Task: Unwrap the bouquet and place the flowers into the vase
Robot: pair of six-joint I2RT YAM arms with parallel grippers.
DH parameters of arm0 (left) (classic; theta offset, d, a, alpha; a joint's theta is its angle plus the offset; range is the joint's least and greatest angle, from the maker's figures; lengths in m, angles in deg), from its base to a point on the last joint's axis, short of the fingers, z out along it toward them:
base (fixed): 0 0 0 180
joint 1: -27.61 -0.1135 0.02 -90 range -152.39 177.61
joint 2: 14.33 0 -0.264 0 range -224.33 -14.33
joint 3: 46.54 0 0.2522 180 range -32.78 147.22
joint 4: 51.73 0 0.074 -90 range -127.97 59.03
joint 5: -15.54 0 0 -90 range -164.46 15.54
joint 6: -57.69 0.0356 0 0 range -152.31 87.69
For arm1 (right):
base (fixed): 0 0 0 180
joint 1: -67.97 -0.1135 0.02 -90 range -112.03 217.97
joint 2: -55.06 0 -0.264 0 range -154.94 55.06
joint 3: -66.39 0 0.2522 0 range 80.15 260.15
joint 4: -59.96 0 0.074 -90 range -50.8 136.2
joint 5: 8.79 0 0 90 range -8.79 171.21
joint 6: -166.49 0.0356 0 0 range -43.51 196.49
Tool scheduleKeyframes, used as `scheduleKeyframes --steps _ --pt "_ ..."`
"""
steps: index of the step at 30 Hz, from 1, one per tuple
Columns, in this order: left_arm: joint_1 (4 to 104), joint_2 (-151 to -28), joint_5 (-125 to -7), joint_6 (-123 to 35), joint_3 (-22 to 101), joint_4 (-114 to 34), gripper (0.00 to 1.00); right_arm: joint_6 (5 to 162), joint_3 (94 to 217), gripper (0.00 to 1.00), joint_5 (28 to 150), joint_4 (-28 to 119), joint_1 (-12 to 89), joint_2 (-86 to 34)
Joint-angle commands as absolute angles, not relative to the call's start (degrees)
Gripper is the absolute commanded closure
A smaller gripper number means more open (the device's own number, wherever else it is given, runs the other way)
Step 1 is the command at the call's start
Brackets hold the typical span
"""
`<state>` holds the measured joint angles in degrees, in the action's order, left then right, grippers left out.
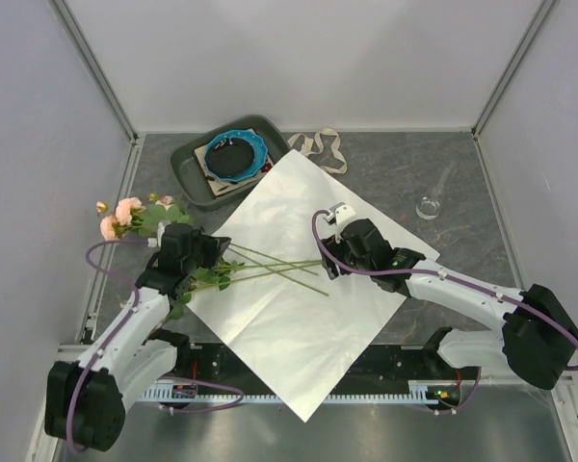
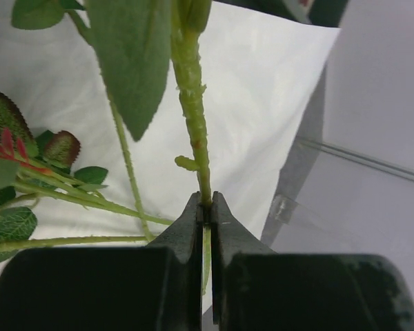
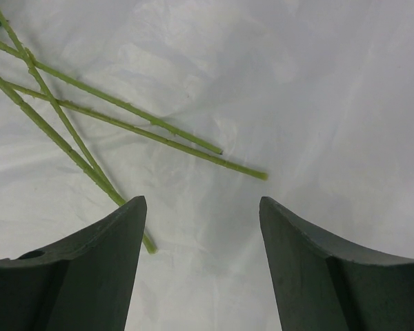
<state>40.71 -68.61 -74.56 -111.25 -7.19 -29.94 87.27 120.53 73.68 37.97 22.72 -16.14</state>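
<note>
The work place is closed in by three plain walls of pale grey: a back wall (image 1: pixel 308 58), a left wall (image 1: pixel 39 125) and a right wall (image 1: pixel 559 115). In each far corner stands a thin metal post (image 1: pixel 94 69), and both posts lean outward in the view from above. The table top (image 1: pixel 385 159) is dark grey with a mottled pattern like stone. At the near edge lies a sheet of brushed metal (image 1: pixel 366 433). The light is soft and even, and the shadows are weak.
</note>
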Motion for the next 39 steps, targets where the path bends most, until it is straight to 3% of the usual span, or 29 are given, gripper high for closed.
scheduleKeyframes --steps 1,4,8,11,13,17,25,33,39 --pt "40.7 -58.8 -78.0 -108.3 -7.5 -27.2 0.98 87.9 123.4 0.25 74.3 37.6 22.5 -14.8" --pt "40.7 -55.1 -75.1 -100.7 -6.8 -31.3 0.98 88.7 125.1 0.25 75.7 36.5 22.5 -14.4" --pt "40.7 -54.5 -60.4 -88.3 -6.2 -43.6 0.98 90.6 128.6 0.23 80.0 35.8 23.1 -11.6" --pt "40.7 -57.0 -48.2 -80.2 -3.8 -47.3 0.98 92.7 131.1 0.2 88.3 36.1 26.1 -9.2" --pt "41.1 -59.9 -40.9 -76.1 -3.6 -51.7 0.98 93.4 132.6 0.18 100.0 36.7 29.1 -9.3" --pt "45.6 -63.9 -25.5 -69.2 -0.4 -53.6 0.98 97.7 136.0 0.16 109.1 38.5 31.6 -9.5" --pt "56.7 -66.4 -25.8 -63.5 1.0 -51.1 0.98 112.8 137.1 0.18 119.2 53.1 32.4 -12.5" --pt "59.2 -68.6 -25.5 -62.5 2.4 -49.0 0.98 117.6 135.2 0.4 124.1 62.0 31.4 -15.6" --pt "60.1 -69.1 -24.9 -62.1 2.7 -49.2 0.98 113.7 136.0 0.49 121.2 57.8 29.1 -17.0"
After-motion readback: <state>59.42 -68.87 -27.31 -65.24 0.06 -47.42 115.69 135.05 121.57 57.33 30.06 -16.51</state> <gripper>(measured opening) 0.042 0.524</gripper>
